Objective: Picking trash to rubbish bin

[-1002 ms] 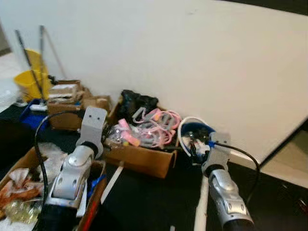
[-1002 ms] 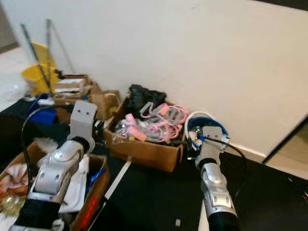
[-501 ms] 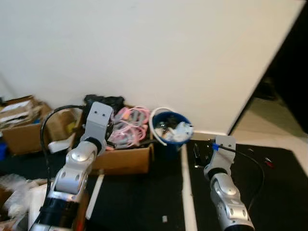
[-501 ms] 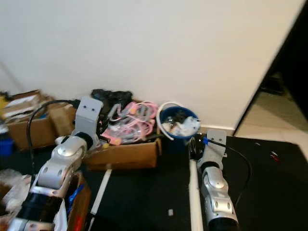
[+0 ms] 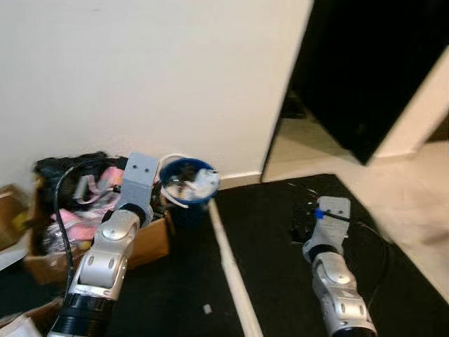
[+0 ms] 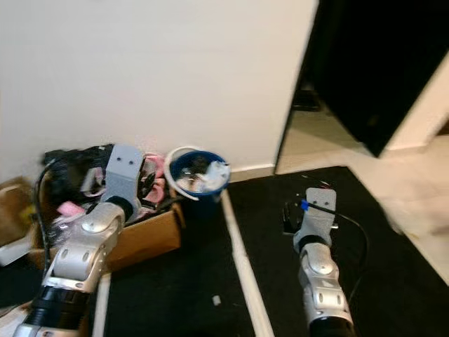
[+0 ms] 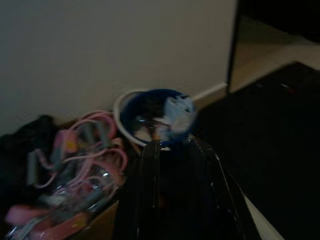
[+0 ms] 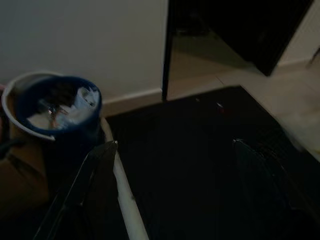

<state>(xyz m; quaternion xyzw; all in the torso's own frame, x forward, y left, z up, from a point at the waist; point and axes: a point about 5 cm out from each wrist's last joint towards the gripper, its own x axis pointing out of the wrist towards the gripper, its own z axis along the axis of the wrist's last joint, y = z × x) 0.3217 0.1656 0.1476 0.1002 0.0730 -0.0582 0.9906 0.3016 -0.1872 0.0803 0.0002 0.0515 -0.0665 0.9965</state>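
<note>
Two arms reach forward over a black floor mat (image 5: 280,232), and neither carries anything that can be made out. A blue bucket (image 5: 188,188) serves as the rubbish bin; it stands against the white wall (image 5: 140,77), just beside a cardboard box (image 5: 144,242) stuffed with pink and grey straps (image 7: 85,145). The bucket already holds crumpled white and dark scraps.

The left gripper (image 7: 172,150) is the nearer one: in its wrist view the two black fingers point straight at the bucket, with the rim just beyond their tips. They stand partly open with a clear gap between them, and nothing shows clamped there, so I judge this claw empty. In the head views the left arm (image 5: 112,246) rises in front of the box, its wrist just beside the bucket.

The right gripper (image 8: 172,165) has its fingers spread wide, one at each side of its wrist view, with bare dark mat between them. The bucket lies off to its left, across a white strip (image 5: 231,274) that runs along the mat's edge, well apart from this claw. A dark doorway (image 5: 365,63) opens ahead of the right arm (image 5: 335,281).

One small pale scrap (image 5: 207,309) lies on the floor between the arms, nearer the left arm. If that is the next piece of trash, it sits behind both claws, close to the robot, so an arm would have to draw back and down to reach it. Its shape is too small to tell.
</note>
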